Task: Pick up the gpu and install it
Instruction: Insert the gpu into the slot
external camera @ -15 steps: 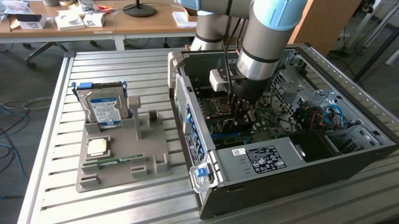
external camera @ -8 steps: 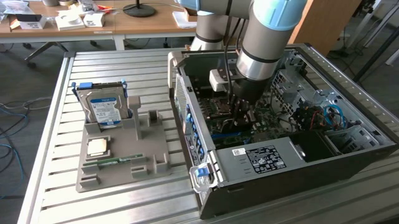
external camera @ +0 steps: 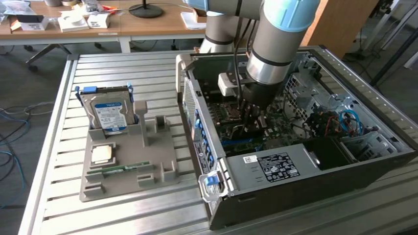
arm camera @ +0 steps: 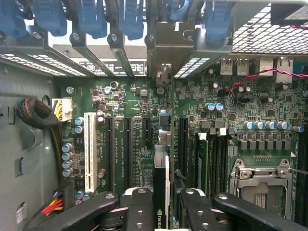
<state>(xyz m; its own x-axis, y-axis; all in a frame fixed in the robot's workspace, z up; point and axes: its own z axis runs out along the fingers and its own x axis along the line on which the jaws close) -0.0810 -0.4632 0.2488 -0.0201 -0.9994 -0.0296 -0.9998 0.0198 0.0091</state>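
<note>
Where the slatted aluminium table fills the exterior view, the biggest thing on it is an open computer case lying on its side toward the exterior view's right. The robot arm reaches down into it. A boxy power supply with a black label sits in the near corner of the case. The green motherboard covers its floor, and a row of blue latches runs along the rear slot openings.

The gripper is low inside the case, over the board. In the wrist view the gripper has its jaws clamped on the gpu, one black finger on each face. The card stands edge-on over the black expansion slots, between the white PCI slot and the CPU socket (whether its edge is fully seated in a slot I cannot tell).

To the exterior view's left of the case, well apart from the gripper, lies a grey fixture tray. It holds a hard drive with a blue label, standing upright in the far cradle. A small tan processor chip lies flat in a square pocket, and a narrow green memory stick lies in a groove just in front of that.
</note>
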